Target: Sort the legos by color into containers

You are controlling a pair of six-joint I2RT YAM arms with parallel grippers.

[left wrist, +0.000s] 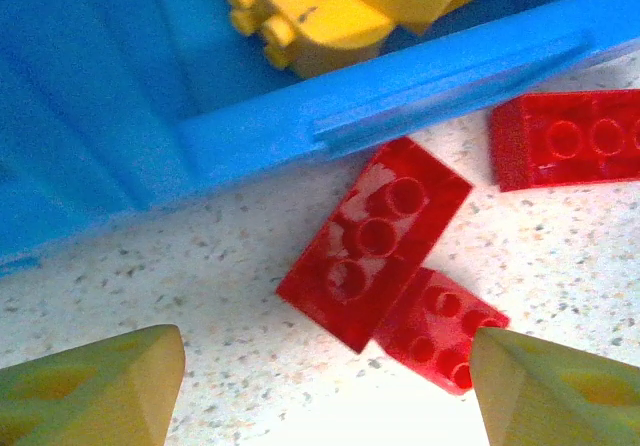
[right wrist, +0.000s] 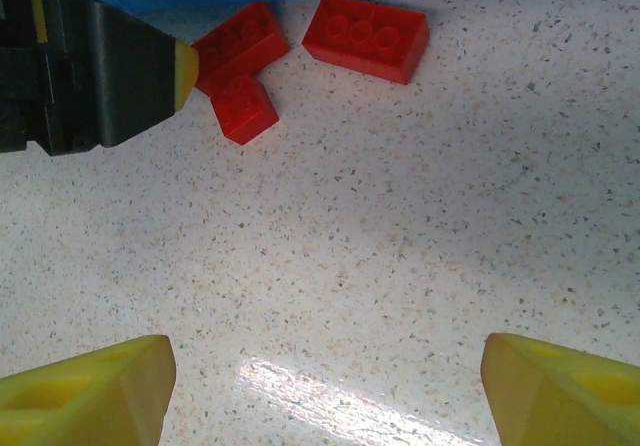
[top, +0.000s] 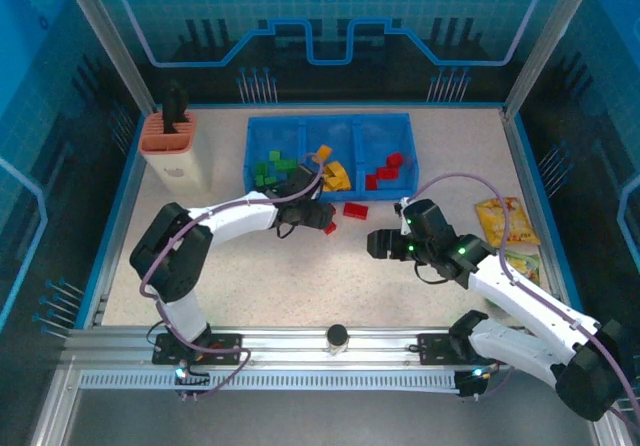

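You've got a speckled table with the blue tray at the far middle, three compartments side by side. An orange-and-cream holder stands far left and yellow snack packets lie on the right.

Your left gripper is at the tray's near wall with jaws apart and nothing clamped, hanging over a long red brick and a short red brick. Your right gripper is also spread and empty, over bare table just right of that pair and pointing left at them.

In the tray, green bricks are in the left compartment, yellow and orange bricks in the middle, and red bricks in the right.

On the table just near of the tray, the long red brick lies at an angle with the short one touching its near side. A third red brick lies apart to their right, close to the tray wall
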